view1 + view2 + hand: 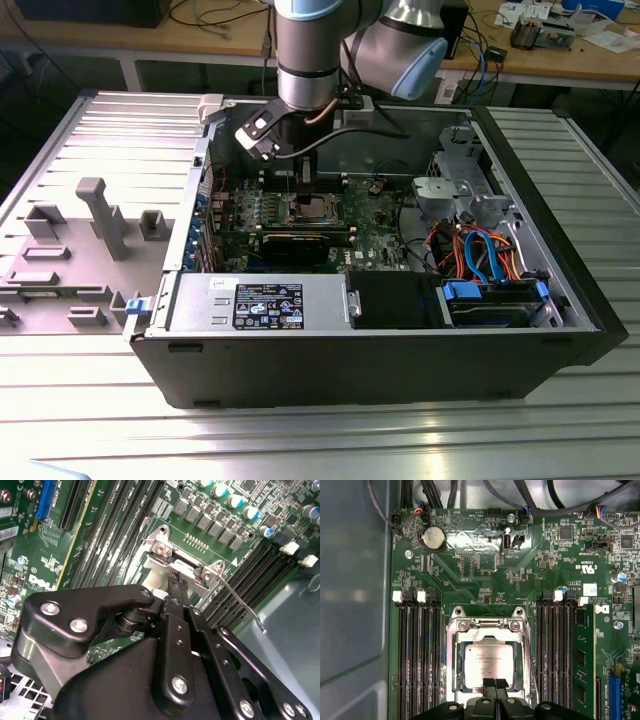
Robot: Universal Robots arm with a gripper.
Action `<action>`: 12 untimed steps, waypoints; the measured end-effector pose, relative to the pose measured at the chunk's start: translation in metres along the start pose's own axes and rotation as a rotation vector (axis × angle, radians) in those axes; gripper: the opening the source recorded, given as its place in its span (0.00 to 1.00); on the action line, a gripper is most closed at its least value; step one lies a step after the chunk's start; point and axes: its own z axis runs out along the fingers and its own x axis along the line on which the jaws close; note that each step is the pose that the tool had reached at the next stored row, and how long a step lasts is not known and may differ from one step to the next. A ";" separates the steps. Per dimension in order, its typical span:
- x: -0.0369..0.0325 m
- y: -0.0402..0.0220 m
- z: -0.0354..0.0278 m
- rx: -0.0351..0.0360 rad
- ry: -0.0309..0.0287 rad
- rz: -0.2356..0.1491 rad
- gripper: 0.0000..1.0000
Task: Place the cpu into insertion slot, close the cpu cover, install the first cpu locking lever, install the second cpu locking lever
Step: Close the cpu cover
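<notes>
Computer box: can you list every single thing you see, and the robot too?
Computer case: one, black, open on the metal table.
Motherboard: one, green, inside the case.
cpu: one, silver-grey, middle of the motherboard.
cpu cover: one, silver, framing the cpu.
Memory slots: several, black, both sides of the cpu.
Coin battery: one, silver, on the motherboard.
Power supply: one, silver, inside the case.
Cables: several, orange and blue, exterior view's right.
Gripper: one, black, shut, over the cpu.
Arm: one, grey and blue, above the case.

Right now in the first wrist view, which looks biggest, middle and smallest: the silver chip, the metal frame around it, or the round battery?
Largest: metal frame
Middle: silver chip
Smallest: round battery
</notes>
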 end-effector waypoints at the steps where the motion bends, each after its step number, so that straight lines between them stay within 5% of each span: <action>1: 0.0001 -0.0016 0.0003 -0.0002 0.0002 0.000 0.11; 12: 0.0005 -0.0058 0.0124 -0.0009 0.0007 -0.033 0.11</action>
